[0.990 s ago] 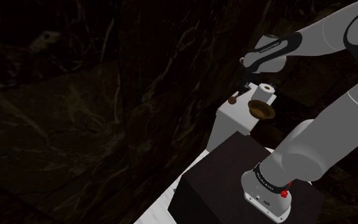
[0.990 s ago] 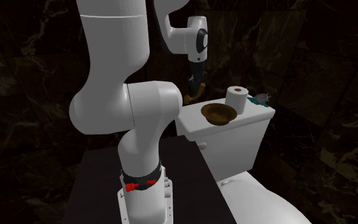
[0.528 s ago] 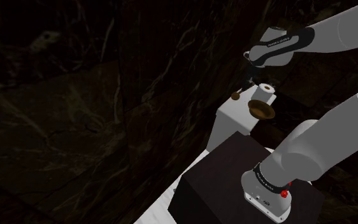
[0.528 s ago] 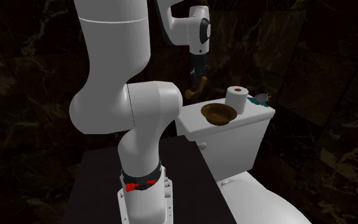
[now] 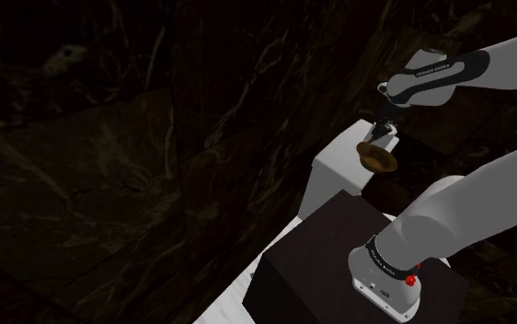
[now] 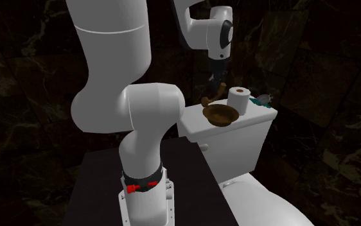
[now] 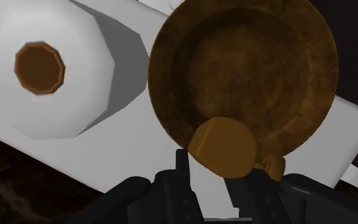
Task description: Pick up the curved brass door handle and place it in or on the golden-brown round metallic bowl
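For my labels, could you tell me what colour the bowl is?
The bowl is mottled golden brown; the wrist view shows it best.

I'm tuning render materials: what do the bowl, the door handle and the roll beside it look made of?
The bowl: brown, mottled, matte, like tarnished metal; without shine it could equally be wood or clay. The door handle: orange-brown, smooth, evenly shaded, perhaps dull brass. The roll: plain white around a brown core, probably paper on cardboard.
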`<move>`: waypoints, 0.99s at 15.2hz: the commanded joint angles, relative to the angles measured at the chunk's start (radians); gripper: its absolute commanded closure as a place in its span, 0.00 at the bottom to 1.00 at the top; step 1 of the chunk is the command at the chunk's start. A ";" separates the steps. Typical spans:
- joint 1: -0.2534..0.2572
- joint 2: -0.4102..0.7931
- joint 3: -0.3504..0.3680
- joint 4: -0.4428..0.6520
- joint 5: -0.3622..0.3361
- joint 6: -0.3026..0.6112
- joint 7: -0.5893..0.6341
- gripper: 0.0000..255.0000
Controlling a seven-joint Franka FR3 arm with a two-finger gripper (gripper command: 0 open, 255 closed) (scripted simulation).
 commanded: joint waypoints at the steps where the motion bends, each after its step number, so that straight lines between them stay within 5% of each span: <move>1: -0.033 -0.029 -0.025 -0.012 -0.029 -0.005 -0.038 1.00; 3: -0.058 -0.044 -0.051 -0.018 -0.046 -0.006 -0.076 1.00; 8: -0.030 0.022 -0.094 -0.047 -0.009 0.081 -0.105 1.00; 15: 0.037 0.149 -0.168 -0.082 0.114 0.216 -0.194 1.00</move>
